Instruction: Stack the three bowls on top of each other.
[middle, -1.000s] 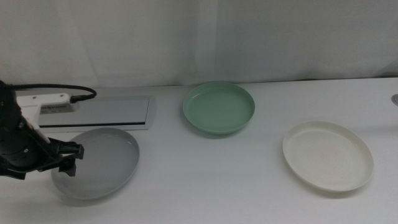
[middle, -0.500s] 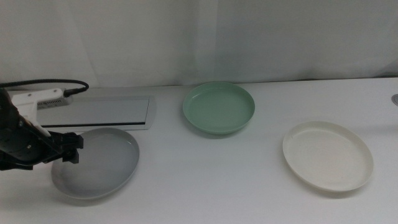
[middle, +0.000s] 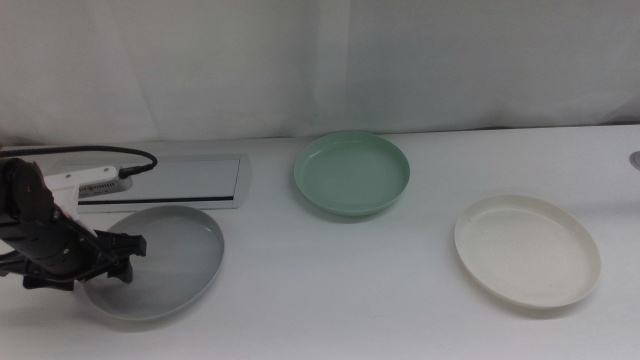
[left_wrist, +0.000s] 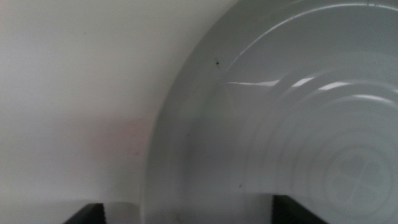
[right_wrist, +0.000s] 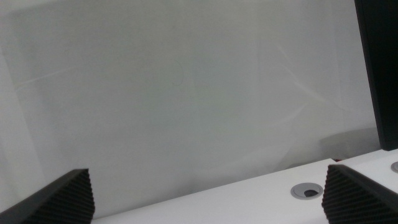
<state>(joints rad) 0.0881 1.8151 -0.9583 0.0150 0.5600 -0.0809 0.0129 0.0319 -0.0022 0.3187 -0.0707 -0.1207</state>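
**Middle view: no bowl stacked yet**

Nearest, the left gripper (middle: 112, 256) sits at the grey bowl (middle: 165, 260), jaws spread wide astride its near-left rim, not yet closed. Beyond to the right lies the white bowl (middle: 527, 249); farthest, the mint green bowl (middle: 351, 172) beside the silver panel (middle: 180, 181). All three rest apart, so every stacking step remains. No writing is legible. The right gripper (right_wrist: 205, 194) waits, spread wide.

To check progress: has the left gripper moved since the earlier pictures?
Yes. The left gripper moved further over the grey bowl, away from the silver panel.
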